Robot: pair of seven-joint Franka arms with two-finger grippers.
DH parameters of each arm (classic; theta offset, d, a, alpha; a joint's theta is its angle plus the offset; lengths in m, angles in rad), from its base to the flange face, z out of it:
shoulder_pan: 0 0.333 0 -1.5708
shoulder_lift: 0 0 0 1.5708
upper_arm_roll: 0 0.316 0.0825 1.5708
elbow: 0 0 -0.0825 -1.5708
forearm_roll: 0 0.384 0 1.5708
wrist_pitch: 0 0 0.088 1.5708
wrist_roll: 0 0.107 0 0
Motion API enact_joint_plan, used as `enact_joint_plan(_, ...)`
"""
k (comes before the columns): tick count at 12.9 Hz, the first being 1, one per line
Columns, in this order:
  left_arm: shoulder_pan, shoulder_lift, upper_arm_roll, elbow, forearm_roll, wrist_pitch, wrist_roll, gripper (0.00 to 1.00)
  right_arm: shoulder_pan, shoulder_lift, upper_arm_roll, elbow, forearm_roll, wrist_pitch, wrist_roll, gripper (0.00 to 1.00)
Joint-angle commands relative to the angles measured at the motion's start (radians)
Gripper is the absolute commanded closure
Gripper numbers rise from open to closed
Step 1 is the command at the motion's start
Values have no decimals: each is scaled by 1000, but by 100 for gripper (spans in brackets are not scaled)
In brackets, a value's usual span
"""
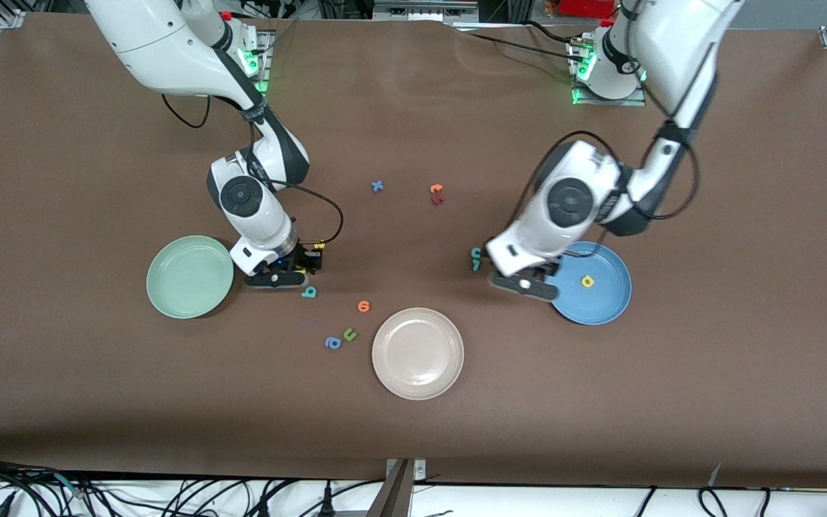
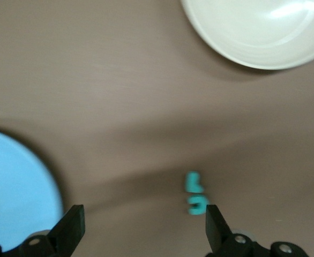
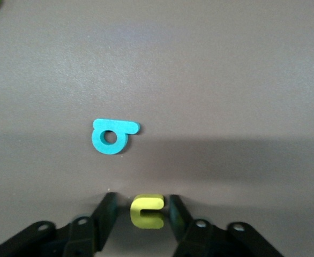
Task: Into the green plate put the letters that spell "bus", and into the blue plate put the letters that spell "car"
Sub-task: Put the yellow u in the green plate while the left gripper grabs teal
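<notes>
The pale green plate (image 1: pixel 189 276) lies bare beside my right gripper (image 1: pixel 300 267) (image 3: pixel 142 198). That gripper is low on the table, open, and straddles the yellow "u" (image 3: pixel 147 211) with a thin gap on each side. The teal "b" (image 1: pixel 309 291) (image 3: pixel 113 136) lies just nearer the front camera. Another yellow letter (image 1: pixel 319 246) peeks out by the hand. My left gripper (image 1: pixel 521 282) (image 2: pixel 144 210) hangs open and holds nothing, between the blue plate (image 1: pixel 600 305) (image 2: pixel 12 187) and the teal "c" (image 1: pixel 476 252) (image 2: pixel 197 205) and "r" (image 1: pixel 476 264) (image 2: pixel 193 182). The yellow "a" (image 1: pixel 587 281) lies in the blue plate.
A cream-beige plate (image 1: pixel 418 353) (image 2: pixel 259 32) sits nearest the front camera. Near it lie an orange round letter (image 1: pixel 363 306), a green "u" (image 1: pixel 349 334) and a blue "a" (image 1: pixel 332 343). Farther off lie a blue "x" (image 1: pixel 377 187) and orange and dark red letters (image 1: pixel 436 194).
</notes>
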Motion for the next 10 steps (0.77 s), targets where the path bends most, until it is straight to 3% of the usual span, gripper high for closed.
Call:
enact_joint_plan(1,-53,95,8,78,26,-11,-40,8,11,21,-11,5,-13,13,12,60)
enact_joint_plan(3,-56,124,8,72,26,-10,-42,36,11,19,-11,5,-10,13,9,75)
enact_joint_plan(6,-70,154,12,73,27,16,-48,40,10,16,-12,10,-7,13,4,91)
enact_joint_plan(10,-70,181,13,67,27,69,-50,40,10,-22,-28,14,-5,-21,-5,91)
